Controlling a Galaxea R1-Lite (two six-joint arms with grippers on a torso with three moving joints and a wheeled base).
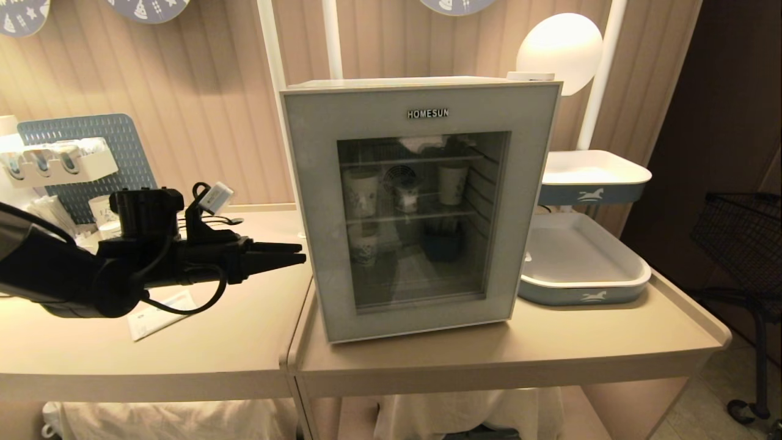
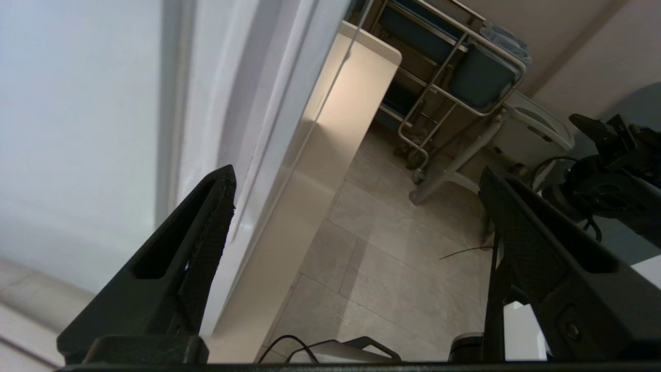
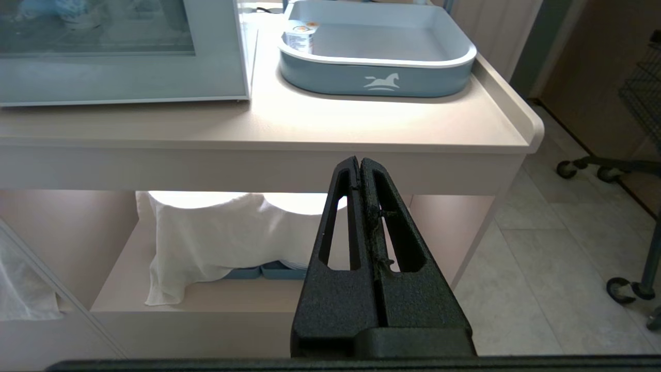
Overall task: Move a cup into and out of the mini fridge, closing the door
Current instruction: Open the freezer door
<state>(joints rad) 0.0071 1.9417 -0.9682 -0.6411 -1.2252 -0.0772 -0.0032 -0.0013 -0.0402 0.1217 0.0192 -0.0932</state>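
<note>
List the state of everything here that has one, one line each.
door: shut
cup: lid on, upright in the blue tray
left gripper: open, empty, beside the mini fridge
right gripper: shut, empty, below the table edge
round lamp: lit

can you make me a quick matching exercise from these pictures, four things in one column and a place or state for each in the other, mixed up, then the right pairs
Things
1. door
2. cup
3. left gripper
4. right gripper

Place or state
A. fingers pressed together, low in front of the table
B. in a corner of the blue tray
C. shut on the mini fridge
D. fingers spread, beside the fridge's left side

Pairs: 1-C, 2-B, 3-D, 4-A
</note>
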